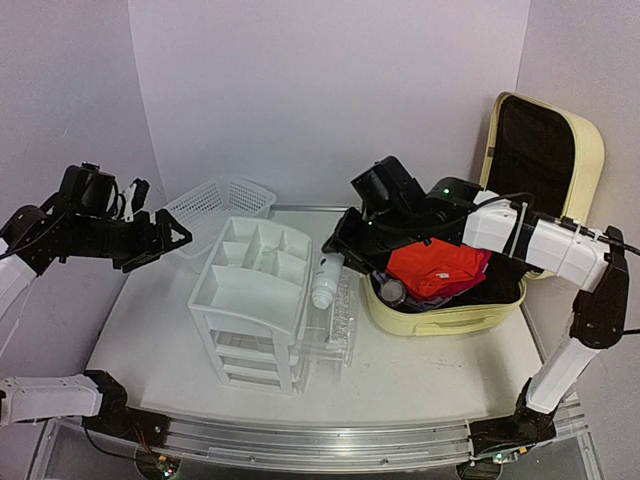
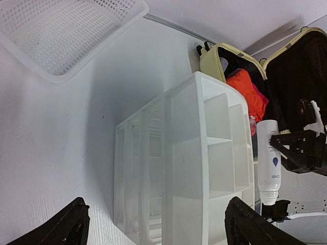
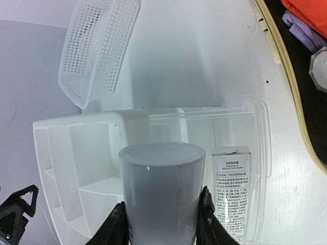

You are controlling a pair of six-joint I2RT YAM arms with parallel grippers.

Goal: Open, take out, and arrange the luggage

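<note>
Top external view: the luggage [image 1: 450, 318] sits open on the right of the worktop [image 1: 150, 330], with red cloth [image 1: 435, 268] left inside. The right gripper [image 1: 338, 252] is clamped on a white bottle [image 1: 325, 283]. The left gripper [image 1: 160, 248] is wide apart and empty.

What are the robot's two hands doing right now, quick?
The left hand is open, holding nothing.
The right hand is closed on a white bottle.
</note>
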